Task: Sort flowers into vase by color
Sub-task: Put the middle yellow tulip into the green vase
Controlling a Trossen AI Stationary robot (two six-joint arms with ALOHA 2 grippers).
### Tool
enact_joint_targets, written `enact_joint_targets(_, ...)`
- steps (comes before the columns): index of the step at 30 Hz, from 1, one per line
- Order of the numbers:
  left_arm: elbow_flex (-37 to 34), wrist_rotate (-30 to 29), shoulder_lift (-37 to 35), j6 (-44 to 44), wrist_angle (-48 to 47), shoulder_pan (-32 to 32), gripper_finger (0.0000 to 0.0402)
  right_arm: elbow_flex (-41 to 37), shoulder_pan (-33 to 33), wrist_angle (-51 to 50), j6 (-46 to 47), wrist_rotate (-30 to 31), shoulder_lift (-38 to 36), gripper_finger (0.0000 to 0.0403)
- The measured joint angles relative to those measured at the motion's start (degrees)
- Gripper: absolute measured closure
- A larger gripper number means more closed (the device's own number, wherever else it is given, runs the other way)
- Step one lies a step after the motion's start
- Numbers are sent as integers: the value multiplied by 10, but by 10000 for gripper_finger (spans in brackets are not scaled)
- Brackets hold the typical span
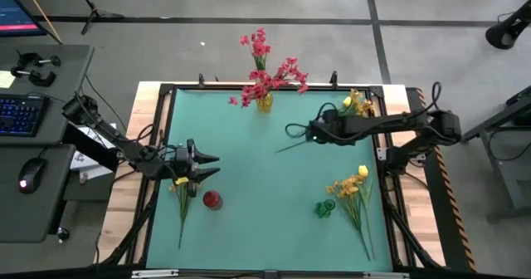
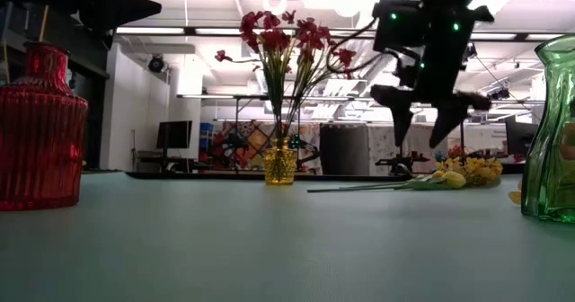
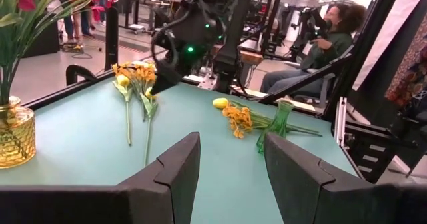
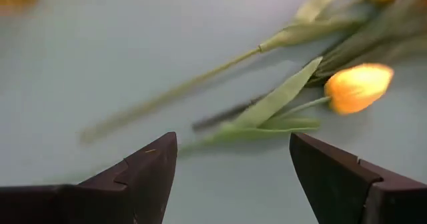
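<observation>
Your right gripper (image 1: 325, 129) reaches in from the table's right edge and hovers over the far-side yellow flowers (image 1: 357, 105), fingers spread wide and empty. Your left gripper (image 1: 209, 164) waits by the left edge, fingers parted, holding nothing. Three vases: yellow vase (image 1: 264, 103) with red flowers (image 1: 270, 71), red vase (image 1: 211, 199), green vase (image 1: 323, 208).

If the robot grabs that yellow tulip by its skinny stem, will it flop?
Probably a little. The yellow tulip has a long thin stem with a fat bud at one end, so it may droop there. It looks light, and lying flat it likely won't roll.
</observation>
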Motion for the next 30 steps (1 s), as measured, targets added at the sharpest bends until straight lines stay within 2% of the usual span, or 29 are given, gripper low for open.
enact_joint_targets(3, 0, 0, 0, 0, 1, 0, 250, -30, -16, 56, 71, 3, -9, 121)
enact_joint_targets(9, 0, 0, 0, -5, 1, 0, 250, -61, -20, 147, 109, -16, 7, 121)
enact_joint_targets(22, 0, 1, 0, -11, 1, 0, 250, -62, -37, 175, 145, -55, 93, 124)
enact_joint_targets(26, 0, 3, 0, -11, 1, 0, 250, -59, -45, 171, 144, -57, 109, 154)
enact_joint_targets(30, 0, 3, 0, -11, 1, 0, 250, -59, -47, 159, 143, -57, 112, 226)
